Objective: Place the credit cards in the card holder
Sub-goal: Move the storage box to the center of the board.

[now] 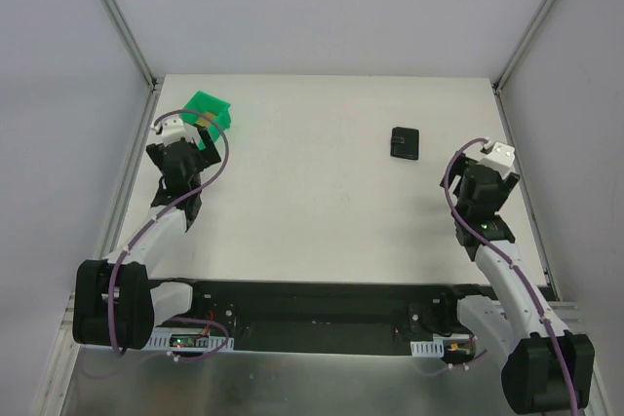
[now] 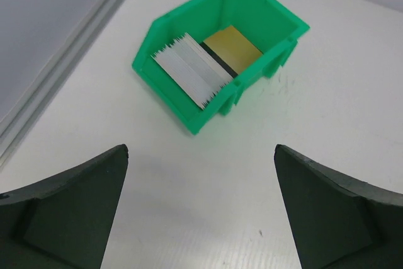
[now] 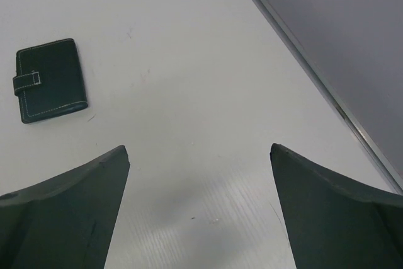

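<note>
The credit cards (image 2: 204,64) stand stacked inside a green open-fronted bin (image 2: 277,23): several white ones in front, a dark-striped one and a gold one (image 2: 234,46) behind. The bin shows at the back left in the top view (image 1: 210,111). The card holder (image 3: 50,80), a small black wallet folded shut with its tab fastened, lies flat at the back right (image 1: 405,143). My left gripper (image 2: 200,155) is open and empty, just short of the bin. My right gripper (image 3: 198,152) is open and empty, to the right of the wallet.
A metal frame rail (image 2: 69,61) runs along the table's left edge close to the bin. Another rail (image 3: 315,74) runs along the right edge, close to my right gripper. Grey walls enclose the table on three sides.
</note>
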You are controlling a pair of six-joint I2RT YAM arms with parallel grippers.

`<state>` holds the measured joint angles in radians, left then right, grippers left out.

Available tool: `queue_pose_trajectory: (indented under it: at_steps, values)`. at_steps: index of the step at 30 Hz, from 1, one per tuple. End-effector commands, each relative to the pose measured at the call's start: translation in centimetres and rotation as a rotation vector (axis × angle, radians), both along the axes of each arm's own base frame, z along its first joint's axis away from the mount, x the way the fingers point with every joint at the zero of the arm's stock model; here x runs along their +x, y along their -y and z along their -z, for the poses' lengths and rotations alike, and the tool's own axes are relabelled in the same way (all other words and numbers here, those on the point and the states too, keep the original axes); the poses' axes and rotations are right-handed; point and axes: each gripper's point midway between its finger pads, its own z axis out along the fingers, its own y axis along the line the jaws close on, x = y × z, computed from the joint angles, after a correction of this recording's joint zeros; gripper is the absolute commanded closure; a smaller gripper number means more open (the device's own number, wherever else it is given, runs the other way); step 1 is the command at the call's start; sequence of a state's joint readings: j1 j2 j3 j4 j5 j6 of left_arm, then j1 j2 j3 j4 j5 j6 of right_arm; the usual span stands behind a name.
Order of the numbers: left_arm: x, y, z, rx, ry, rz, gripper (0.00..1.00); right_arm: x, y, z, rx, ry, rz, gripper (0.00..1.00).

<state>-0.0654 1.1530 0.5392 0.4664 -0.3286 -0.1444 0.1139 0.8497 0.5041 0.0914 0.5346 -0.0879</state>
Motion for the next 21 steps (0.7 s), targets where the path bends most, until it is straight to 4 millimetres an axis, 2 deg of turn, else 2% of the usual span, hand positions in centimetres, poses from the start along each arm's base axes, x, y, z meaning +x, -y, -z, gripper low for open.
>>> queue_pose_trajectory:
  at_steps: [1,3,7,8,10,11,12,15,21]
  values:
    - [0.3,-2.6,-4.2,-0.060,0.103,-0.207,0.01,-0.4,-0.4,-1.6,0.044,-0.007,0.000,0.04]
    - [1.0,-2.2,-5.3,-0.038,0.091,-0.168,0.01,-0.5,-0.7,-1.9,0.046,-0.018,-0.017,0.04]
    - [2.5,0.6,-6.3,-0.043,0.074,0.007,0.01,-0.3,-1.4,-2.9,0.057,-0.014,-0.064,0.04]
    - [2.7,0.5,-6.6,-0.085,0.084,-0.023,0.01,-0.2,-1.5,-3.1,0.061,-0.007,-0.070,0.04]
    - [2.5,-1.1,-6.5,-0.181,0.060,-0.187,0.01,-0.1,-1.8,-3.3,0.067,-0.009,-0.087,0.04]
    - [2.0,-1.4,-5.8,-0.214,0.017,-0.231,0.01,0.0,-2.1,-3.4,0.071,-0.009,-0.102,0.04]
    - [2.5,-1.1,-6.0,-0.214,0.006,-0.194,0.01,0.1,-2.4,-3.4,0.077,-0.014,-0.119,0.04]
    - [5.0,1.6,-7.2,-0.159,-0.052,0.052,0.01,0.2,-3.3,-3.1,0.104,-0.037,-0.160,0.04]
    - [9.5,3.9,-6.8,-0.141,-0.183,0.240,0.01,0.5,-4.8,-2.9,0.149,-0.082,-0.226,0.04]
